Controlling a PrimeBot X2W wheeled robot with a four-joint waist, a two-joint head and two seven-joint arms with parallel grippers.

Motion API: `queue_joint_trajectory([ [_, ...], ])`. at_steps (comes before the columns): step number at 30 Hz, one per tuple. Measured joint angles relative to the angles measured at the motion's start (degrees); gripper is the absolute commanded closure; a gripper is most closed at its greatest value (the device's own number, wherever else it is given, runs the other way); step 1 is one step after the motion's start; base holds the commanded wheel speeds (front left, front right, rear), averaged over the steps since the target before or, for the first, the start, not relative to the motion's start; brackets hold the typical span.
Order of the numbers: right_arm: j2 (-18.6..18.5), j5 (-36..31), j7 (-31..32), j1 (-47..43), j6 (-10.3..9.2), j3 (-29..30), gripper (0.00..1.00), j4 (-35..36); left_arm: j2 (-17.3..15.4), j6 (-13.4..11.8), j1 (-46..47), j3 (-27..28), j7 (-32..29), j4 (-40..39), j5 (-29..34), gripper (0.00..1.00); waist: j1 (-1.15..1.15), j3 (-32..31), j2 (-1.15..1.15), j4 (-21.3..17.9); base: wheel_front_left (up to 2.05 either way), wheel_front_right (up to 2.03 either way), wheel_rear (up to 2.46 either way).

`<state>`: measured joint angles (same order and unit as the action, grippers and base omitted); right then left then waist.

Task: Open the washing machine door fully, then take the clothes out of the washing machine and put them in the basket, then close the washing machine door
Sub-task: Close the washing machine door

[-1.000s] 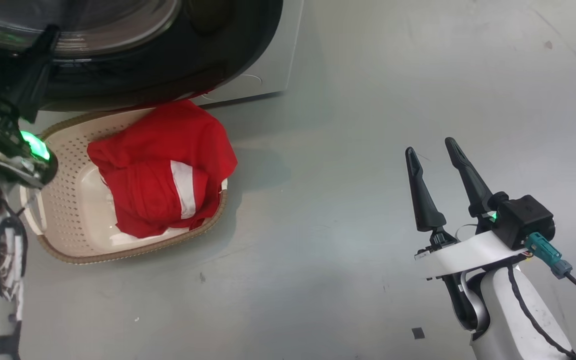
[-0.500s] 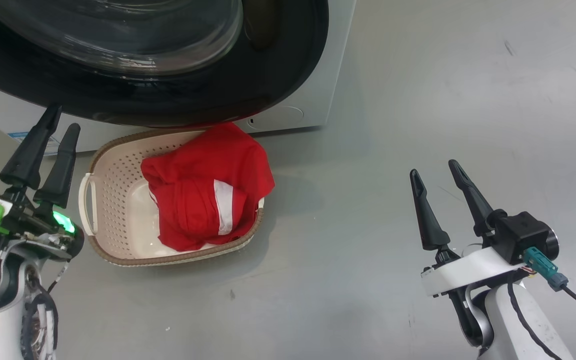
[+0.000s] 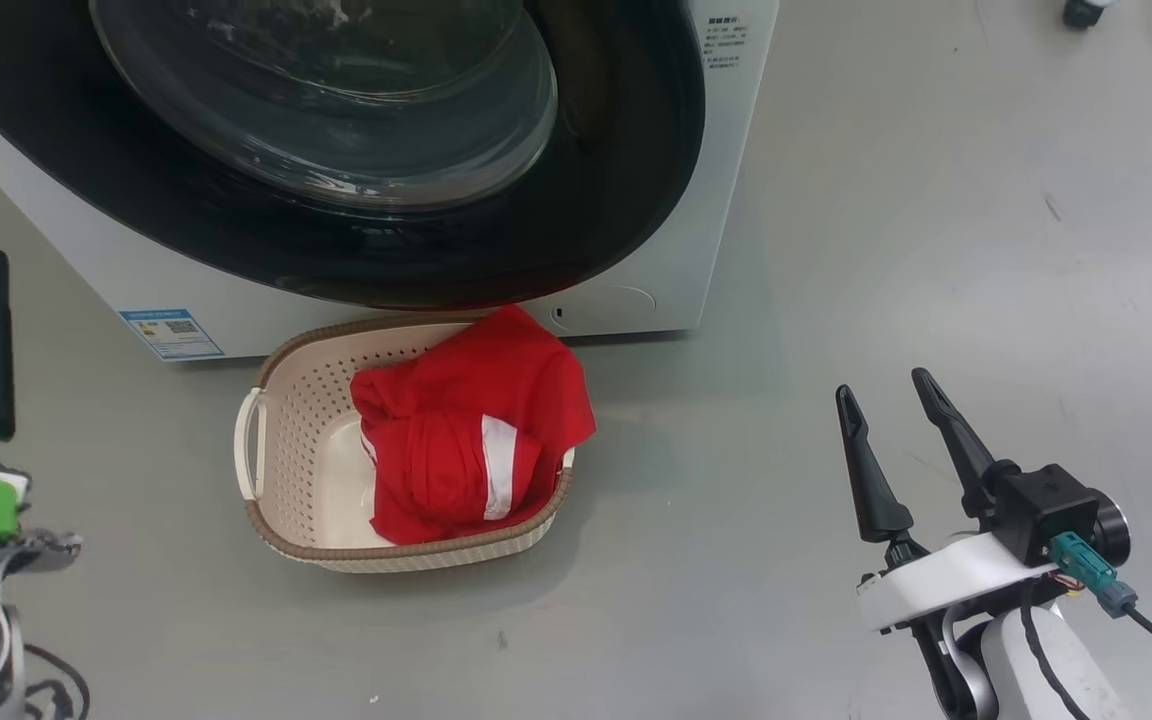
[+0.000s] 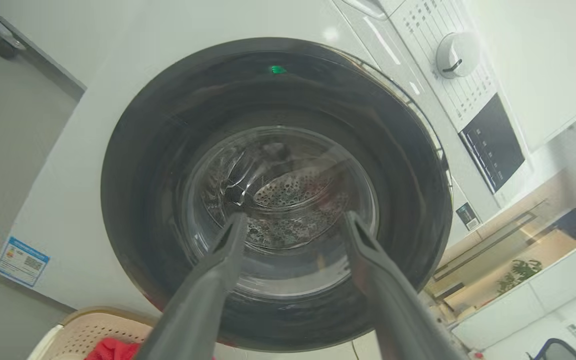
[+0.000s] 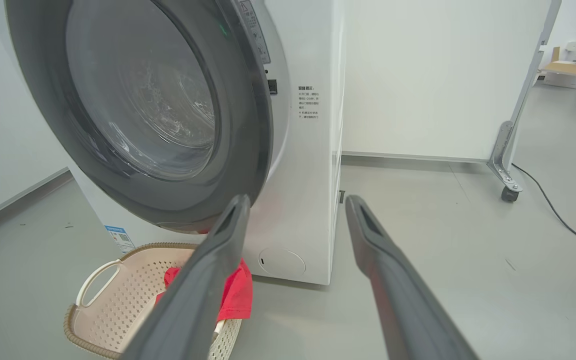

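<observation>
Since a second ago the left gripper (image 4: 294,217) has drawn back from the washing machine door (image 3: 616,200), and its fingers, then pressed together, now stand spread and point at the glass across a clear gap. The head camera has lifted too, so more of the washing machine (image 3: 726,200) shows. The right gripper (image 3: 882,386) hangs spread and empty over bare floor (image 3: 836,250), well apart from everything. The clothes (image 3: 476,440) lie heaped in the basket (image 3: 306,420), spilling over its right rim. The door still stands ajar, so the closing step isn't done, and what remains is probably only to push it shut and pull the arms clear. The basket sits just under the door's lower edge, close to the machine. To the right the floor is open for a retreat.
</observation>
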<state>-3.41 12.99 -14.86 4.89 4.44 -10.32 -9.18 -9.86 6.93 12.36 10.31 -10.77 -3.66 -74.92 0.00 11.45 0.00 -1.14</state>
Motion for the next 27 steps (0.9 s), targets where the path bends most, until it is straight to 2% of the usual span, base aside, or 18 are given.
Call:
queue_joint_trajectory([
  [2,-0.1,-0.7,0.0,-0.1,-0.02,0.0,0.00,0.2,-2.0,0.0,-2.0,-2.4,2.7,-1.8,6.9,0.00,0.00,-0.7,0.00,0.3,0.00,0.00,0.00],
  [6,-0.2,-1.8,0.0,-0.3,-0.04,0.0,0.00,0.3,-8.3,0.0,-6.1,-8.3,8.5,-3.0,19.1,0.00,0.00,-2.0,0.00,0.7,0.00,0.00,0.00],
  [8,-0.2,-2.3,0.0,-0.8,-0.08,0.1,0.00,0.3,-9.7,0.0,-8.2,-9.7,11.6,-2.6,24.8,0.00,0.00,-2.6,0.00,0.7,0.00,0.00,0.00],
  [12,-0.2,-2.5,0.0,-1.9,-0.51,0.2,0.00,0.3,-7.7,-0.4,-11.4,-11.3,16.5,-0.5,35.5,0.00,0.00,-3.8,0.00,0.8,0.00,0.00,0.00],
  [15,-0.2,-2.6,0.0,-3.0,-0.58,0.5,0.00,0.3,-7.2,-3.3,-13.3,-13.8,18.7,0.0,42.2,0.00,0.00,-4.7,0.00,0.8,0.00,0.00,0.00],
  [21,-0.1,-2.6,0.0,-5.4,-0.65,0.2,0.00,0.2,-4.7,-8.7,-17.1,-17.0,21.4,2.1,47.5,0.00,0.00,-6.2,0.00,1.0,0.00,0.00,0.00],
  [27,0.0,-2.6,0.0,-6.9,-0.66,-0.4,0.00,-0.1,-1.7,-11.7,-18.8,-18.8,22.5,3.8,48.9,0.00,0.00,-7.3,0.00,1.1,0.00,0.00,0.00],
])
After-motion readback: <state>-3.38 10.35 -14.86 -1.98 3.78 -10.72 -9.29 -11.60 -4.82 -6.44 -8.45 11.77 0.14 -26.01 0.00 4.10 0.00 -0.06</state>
